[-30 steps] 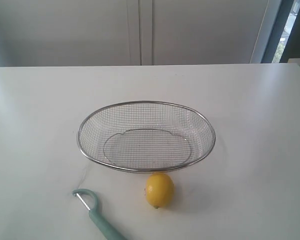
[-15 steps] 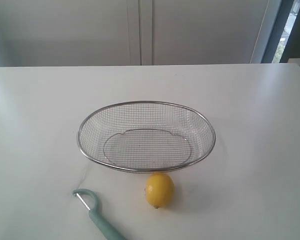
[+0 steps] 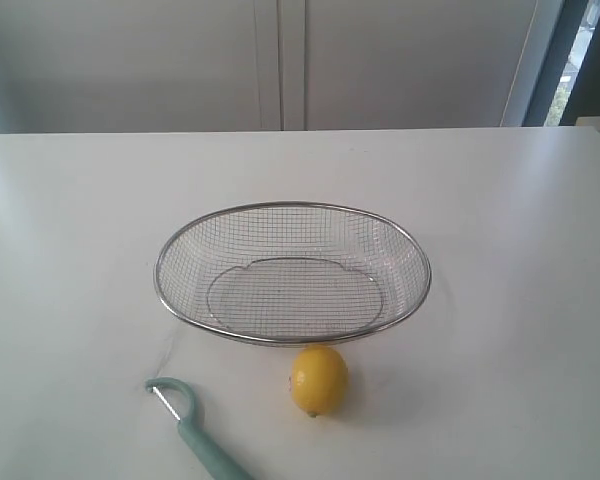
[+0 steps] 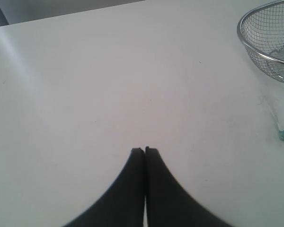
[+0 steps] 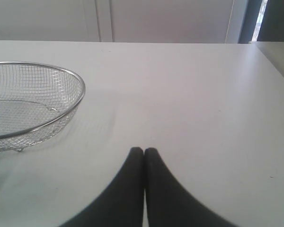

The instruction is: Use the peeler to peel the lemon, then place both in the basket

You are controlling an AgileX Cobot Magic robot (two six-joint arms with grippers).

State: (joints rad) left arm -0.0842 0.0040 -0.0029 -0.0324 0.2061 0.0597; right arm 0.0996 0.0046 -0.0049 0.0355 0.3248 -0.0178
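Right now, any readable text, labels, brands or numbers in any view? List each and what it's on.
None: no text, label, brand, number or sign shows in any view.
Lemon, peeler, basket, table, left gripper, right gripper: all plain, no markings visible.

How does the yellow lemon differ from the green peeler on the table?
The small bright yellow lemon is roundish; the pale teal peeler is slim with a hooked head. The lemon sits close by the silver wire-mesh basket; the peeler lies further left, apart from it. Both rest on the white table, outside the basket.
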